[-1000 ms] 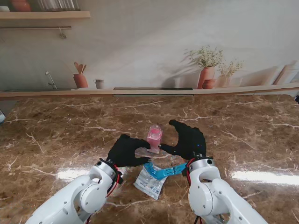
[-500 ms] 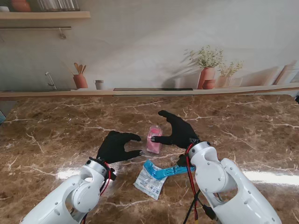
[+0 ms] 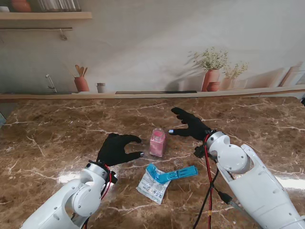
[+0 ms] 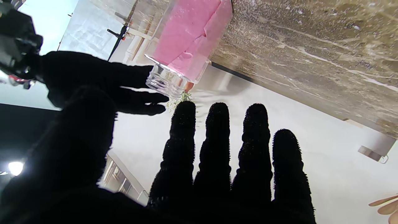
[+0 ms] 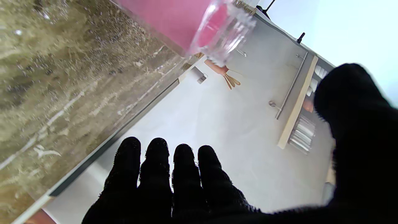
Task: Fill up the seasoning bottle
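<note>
**Bottle stands free between two open hands**

The bottle stands upright on the marble table, about midway between the two hands and touching neither. It is a clear, squarish container, pink nearly to the neck, with a ribbed, uncapped mouth seen in the wrist views.

The left hand sits just left of the bottle, fingers spread and pointing toward it, holding nothing. The right hand hangs to the right and a little farther from me, also spread wide and empty. Nearer to me lies a sachet with a blue clip across it.

Judging by its look, the bottle is rigid, smooth-walled and likely slippery; whether it is glass or plastic I cannot tell. Being nearly full, it probably has some weight and should stand steady, but an open mouth means any tilt could spill powder. The flat side walls at mid-height seem the best place to grip, thumb on one face and fingers opposite, kept off the ribbed neck so the opening stays clear.
</note>
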{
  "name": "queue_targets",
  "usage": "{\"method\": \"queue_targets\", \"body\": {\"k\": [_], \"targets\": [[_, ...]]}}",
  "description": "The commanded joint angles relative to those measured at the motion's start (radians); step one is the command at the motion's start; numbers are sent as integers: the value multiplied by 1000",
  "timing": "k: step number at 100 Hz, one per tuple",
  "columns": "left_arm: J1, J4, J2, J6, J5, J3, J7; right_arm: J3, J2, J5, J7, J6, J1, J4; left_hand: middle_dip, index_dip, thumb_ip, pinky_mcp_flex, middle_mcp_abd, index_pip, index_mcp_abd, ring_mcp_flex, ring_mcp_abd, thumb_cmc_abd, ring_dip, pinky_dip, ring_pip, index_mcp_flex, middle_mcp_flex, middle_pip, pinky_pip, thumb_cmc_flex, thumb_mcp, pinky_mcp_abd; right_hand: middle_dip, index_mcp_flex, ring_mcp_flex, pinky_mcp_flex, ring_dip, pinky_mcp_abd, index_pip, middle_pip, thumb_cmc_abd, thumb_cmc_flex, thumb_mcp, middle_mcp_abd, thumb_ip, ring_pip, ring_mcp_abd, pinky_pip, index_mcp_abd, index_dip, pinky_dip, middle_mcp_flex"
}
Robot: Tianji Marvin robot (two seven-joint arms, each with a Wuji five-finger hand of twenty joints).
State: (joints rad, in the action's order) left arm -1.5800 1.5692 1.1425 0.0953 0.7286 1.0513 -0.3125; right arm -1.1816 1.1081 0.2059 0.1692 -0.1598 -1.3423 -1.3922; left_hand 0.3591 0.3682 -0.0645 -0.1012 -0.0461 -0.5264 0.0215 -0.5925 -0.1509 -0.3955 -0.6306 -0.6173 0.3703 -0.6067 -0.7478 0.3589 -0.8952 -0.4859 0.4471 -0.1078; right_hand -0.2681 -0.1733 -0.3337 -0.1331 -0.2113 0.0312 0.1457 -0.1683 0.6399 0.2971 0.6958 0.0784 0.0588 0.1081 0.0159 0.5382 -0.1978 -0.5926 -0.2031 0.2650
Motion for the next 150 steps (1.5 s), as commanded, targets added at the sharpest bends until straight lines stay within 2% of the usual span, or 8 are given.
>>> {"method": "queue_targets", "body": {"k": [1, 36, 63, 65, 68, 72, 111, 150], "targets": [[0, -5, 2, -10, -7, -7, 3, 12, 9, -21, 22, -13, 20, 54, -14, -14, 37, 15, -6, 23, -9, 19, -4, 36, 14, 11, -21, -1, 37, -12, 12, 23, -32, 28, 17, 30, 25, -2, 23, 42, -16, 0, -1, 11, -27, -20, -6, -9, -34, -20, 5, -17, 21, -20], [-6, 4, -4, -31, -4, 3, 34, 101, 50, -169, 35, -100, 158, 306, -15, -10, 38, 20, -3, 20, -4, 14, -3, 35, 18, 0, -22, -10, 32, -14, 2, 18, -35, 27, 14, -106, -104, -74, 24, 45, 17, -49, 72, 254, -79, -68, 4, 11, -70, -8, 79, -9, -34, 124], [-17, 16, -4, -55, -3, 5, 37, 162, 71, -263, 104, -164, 230, 452, -15, -9, 38, 24, 0, 19, -5, 11, -2, 27, 19, -8, -21, -13, 28, -15, 1, 14, -24, 29, 27, -83, -88, -60, 31, 47, 3, -33, 114, 323, -82, -72, 23, -6, -78, -14, 81, 12, -40, 102], [-17, 16, -4, -55, -2, 5, 37, 162, 72, -277, 119, -167, 232, 458, -15, -9, 38, 24, 0, 19, -4, 10, -1, 26, 19, -8, -21, -13, 28, -15, 1, 15, -23, 29, 33, -77, -82, -56, 32, 47, -1, -32, 204, 279, 73, -72, 48, -9, -78, -22, 78, 24, -48, 96], [-18, 17, -4, -55, -2, 5, 38, 161, 72, -302, 145, -169, 234, 466, -15, -9, 38, 26, 2, 19, -3, 11, 0, 26, 19, -9, -22, -13, 28, -15, 1, 15, -21, 29, 36, -65, -71, -50, 32, 48, -6, -30, 403, 151, 415, -70, 105, -13, -79, -32, 73, 31, -58, 85], [-19, 19, -5, -57, -1, 7, 42, 159, 72, -332, 179, -168, 234, 473, -15, -9, 38, 26, 0, 18, -3, 11, 0, 25, 19, -10, -22, -13, 28, -16, 1, 16, -18, 30, 41, -47, -58, -43, 33, 50, -15, -20, 458, 114, 521, -70, 127, -17, -80, -38, 69, 34, -63, 58], [-15, 28, -8, -81, 6, 4, 60, 229, 92, -373, 254, -214, 291, 594, -15, -9, 35, 32, 1, 18, -5, 13, 2, 27, 19, -18, -22, -9, 30, -14, 5, 24, -13, 33, 48, -11, -34, -27, 33, 35, -39, 1, 471, 87, 533, -71, 143, -24, -78, -51, 66, 38, -71, 29], [-9, 22, -9, -85, 10, 5, 66, 295, 137, -418, 274, -255, 333, 690, -16, -10, 35, 37, 0, 19, -5, 11, 3, 27, 22, -24, -25, -10, 28, -15, 11, 21, -16, 34, 18, 10, -14, -13, 16, 27, -52, -17, 574, -62, 618, -72, 188, -19, -67, -65, 79, 2, -120, 17]]}}
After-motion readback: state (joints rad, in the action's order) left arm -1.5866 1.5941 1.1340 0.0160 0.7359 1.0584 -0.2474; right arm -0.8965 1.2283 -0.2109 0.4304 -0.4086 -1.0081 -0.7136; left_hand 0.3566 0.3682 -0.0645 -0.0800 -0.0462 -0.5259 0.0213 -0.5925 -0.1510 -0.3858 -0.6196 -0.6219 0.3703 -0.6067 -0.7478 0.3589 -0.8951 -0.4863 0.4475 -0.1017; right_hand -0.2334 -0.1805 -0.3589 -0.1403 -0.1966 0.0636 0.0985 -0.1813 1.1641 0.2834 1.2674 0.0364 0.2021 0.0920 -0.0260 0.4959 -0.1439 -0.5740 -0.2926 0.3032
